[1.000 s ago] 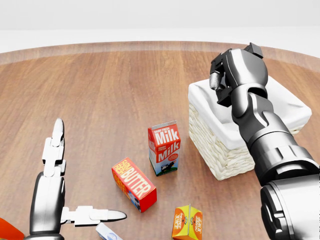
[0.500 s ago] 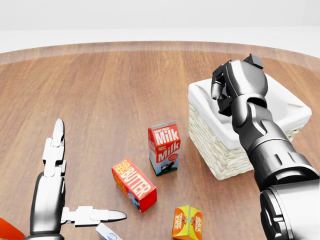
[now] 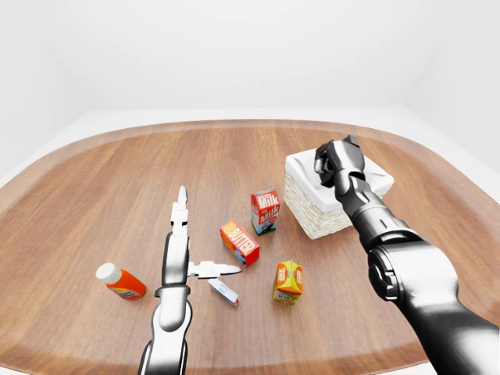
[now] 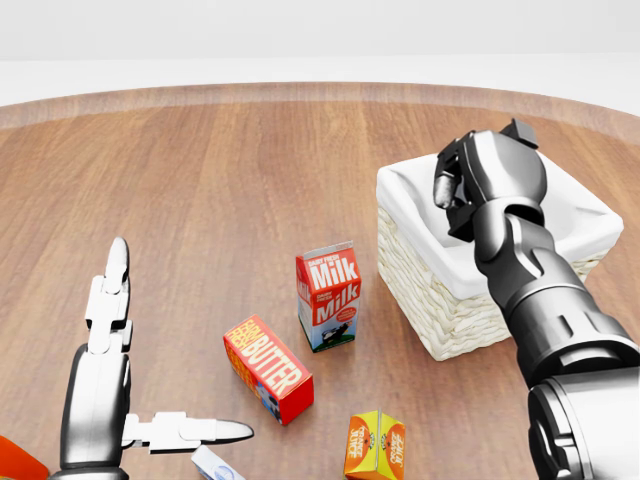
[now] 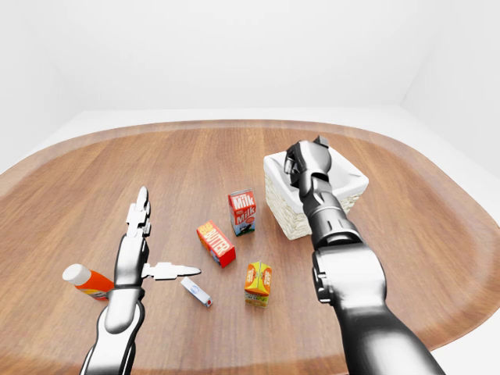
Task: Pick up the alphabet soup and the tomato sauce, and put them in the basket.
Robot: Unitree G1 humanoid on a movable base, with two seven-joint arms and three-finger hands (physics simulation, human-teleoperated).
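One by one, from the left of the left-eye view. Saw an orange bottle (image 3: 121, 283) with a white cap, lying on its side on the brown wooden table (image 3: 94, 195). Next saw the left hand (image 3: 178, 258), spread wide open above the table, one of its fingers (image 3: 181, 211) pointing up the view, holding nothing. Saw a small white and blue box (image 3: 224, 292) just beside its thumb. Then found a red butter box (image 3: 241, 243), a milk carton (image 3: 265, 211) standing up, and an orange juice carton (image 3: 288, 282) lower down. Found the white basket (image 4: 440, 310) to the right of the milk. Saw the right hand (image 4: 480, 180) over the basket, fingers (image 4: 445, 185) bent in. Could not tell whether held anything. Could not tell where the alphabet soup and tomato sauce were.
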